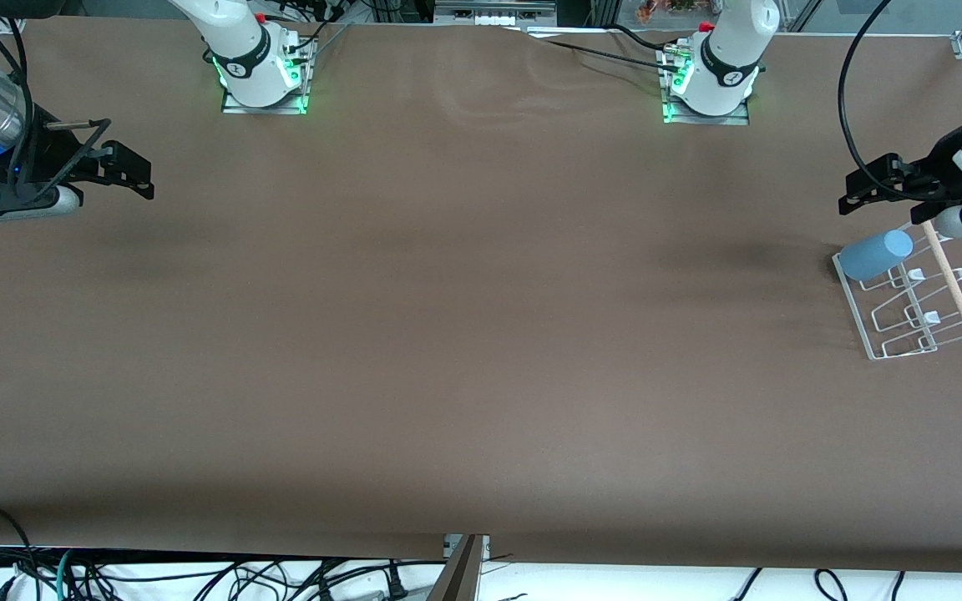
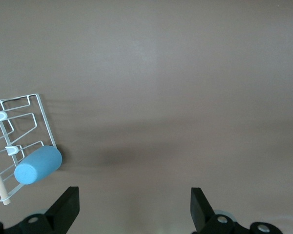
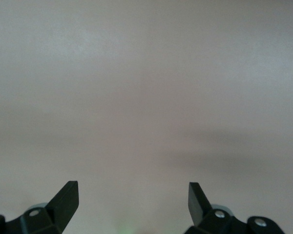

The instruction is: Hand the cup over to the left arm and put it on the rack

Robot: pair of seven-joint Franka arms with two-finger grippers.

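The light-blue cup (image 1: 877, 255) rests tilted on the wire rack (image 1: 915, 305) at the rack's end nearest the robot bases, at the left arm's end of the table. It also shows in the left wrist view (image 2: 37, 165) on the rack (image 2: 19, 126). My left gripper (image 1: 869, 185) is open and empty, in the air well above the cup and rack; in its own view (image 2: 135, 207) the fingers stand wide apart. My right gripper (image 1: 126, 171) is open and empty over the right arm's end of the table; its view (image 3: 133, 200) shows only bare table.
A pale wooden dowel (image 1: 953, 284) runs along the rack's outer side. The brown table (image 1: 464, 334) stretches between the two arms. Cables hang below the table's front edge (image 1: 197, 576).
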